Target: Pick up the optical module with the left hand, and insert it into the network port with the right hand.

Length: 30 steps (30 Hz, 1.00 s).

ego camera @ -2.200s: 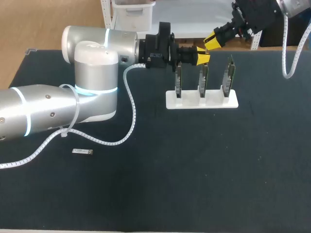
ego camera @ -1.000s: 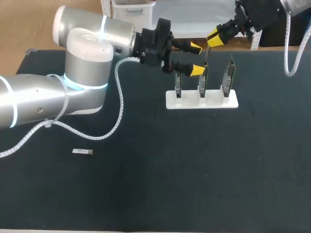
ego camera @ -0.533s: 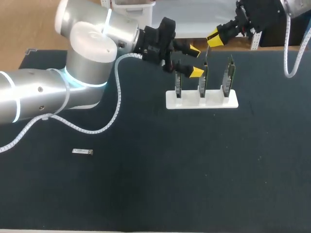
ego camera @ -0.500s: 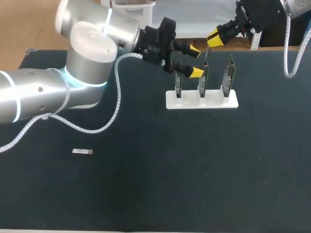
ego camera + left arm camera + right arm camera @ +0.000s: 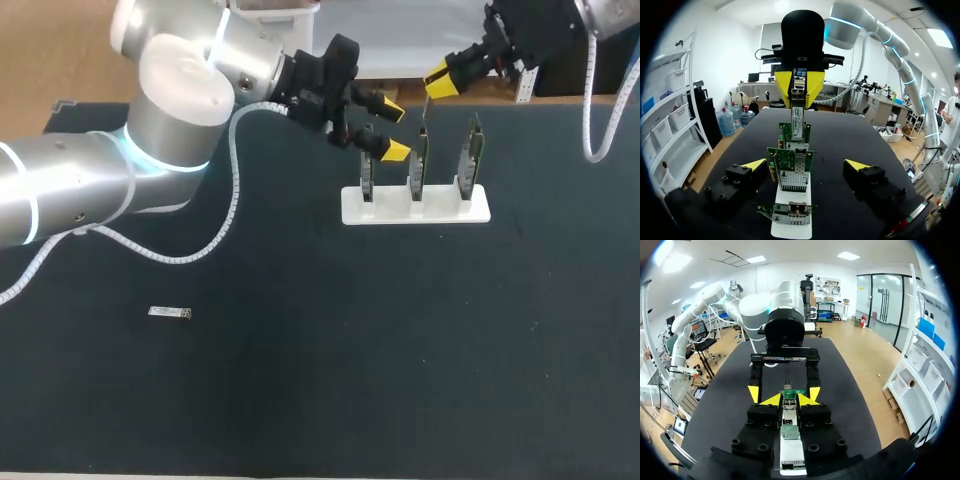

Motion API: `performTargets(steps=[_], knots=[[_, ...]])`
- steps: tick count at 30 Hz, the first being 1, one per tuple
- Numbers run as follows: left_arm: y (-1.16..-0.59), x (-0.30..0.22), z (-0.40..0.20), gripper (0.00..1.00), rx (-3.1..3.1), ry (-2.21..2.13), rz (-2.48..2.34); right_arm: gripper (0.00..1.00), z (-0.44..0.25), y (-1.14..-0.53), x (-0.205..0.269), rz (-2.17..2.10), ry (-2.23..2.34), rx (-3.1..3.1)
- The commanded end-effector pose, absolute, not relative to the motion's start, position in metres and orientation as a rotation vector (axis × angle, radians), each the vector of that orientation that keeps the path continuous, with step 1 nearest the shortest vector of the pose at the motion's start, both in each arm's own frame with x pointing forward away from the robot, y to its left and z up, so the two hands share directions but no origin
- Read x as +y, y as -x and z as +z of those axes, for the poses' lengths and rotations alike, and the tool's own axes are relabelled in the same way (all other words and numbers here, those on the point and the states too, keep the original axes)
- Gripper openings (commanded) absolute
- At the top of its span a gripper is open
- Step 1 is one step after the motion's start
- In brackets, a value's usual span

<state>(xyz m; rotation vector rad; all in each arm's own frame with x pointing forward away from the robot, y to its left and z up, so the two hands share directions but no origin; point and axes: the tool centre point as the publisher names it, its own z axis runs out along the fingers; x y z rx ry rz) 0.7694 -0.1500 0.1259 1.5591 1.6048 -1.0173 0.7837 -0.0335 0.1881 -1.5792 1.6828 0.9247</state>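
Observation:
My right gripper (image 5: 438,80) hangs above the back of the card stand, shut on a slim optical module (image 5: 426,108) that points down toward the middle network card (image 5: 420,165). In the right wrist view the module (image 5: 789,416) sits between the closed yellow tips of that gripper (image 5: 790,400). My left gripper (image 5: 392,130) stands open just left of the module, above the left card (image 5: 367,170), holding nothing. In the left wrist view its open tips (image 5: 805,165) straddle the row of cards, with the module (image 5: 797,116) held ahead.
A white stand (image 5: 390,212) carries three upright network cards at the back middle of the dark table. A second small optical module (image 5: 170,312) lies flat at the front left. The right card (image 5: 468,160) stands nearest my right arm.
My left gripper has drawn back slightly to the left and down, now wide open, and its arm has swung upward. The right gripper and its module have stayed in place.

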Motion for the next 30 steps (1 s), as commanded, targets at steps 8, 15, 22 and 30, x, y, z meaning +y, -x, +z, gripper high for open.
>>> performTargets(steps=[8, 15, 22, 30], knots=[[-0.7733, -0.1520, 0.1192, 1.00, 1.607, -1.604, -1.035, 0.00, 0.1854, -0.7820, -0.0322, 0.917, 1.599, 1.682], [-0.7732, -0.1531, 0.1200, 1.00, 1.586, -1.623, -1.025, 0.00, 0.1847, -0.7814, -0.0320, 0.916, 1.603, 1.682], [-0.7729, -0.1559, 0.1197, 1.00, 1.592, -1.650, -1.013, 0.00, 0.1847, -0.7813, -0.0321, 0.917, 1.600, 1.681], [-0.7714, -0.1554, 0.1186, 1.00, 1.596, -1.644, -1.018, 0.00, 0.1842, -0.7816, -0.0330, 0.918, 1.592, 1.682]])
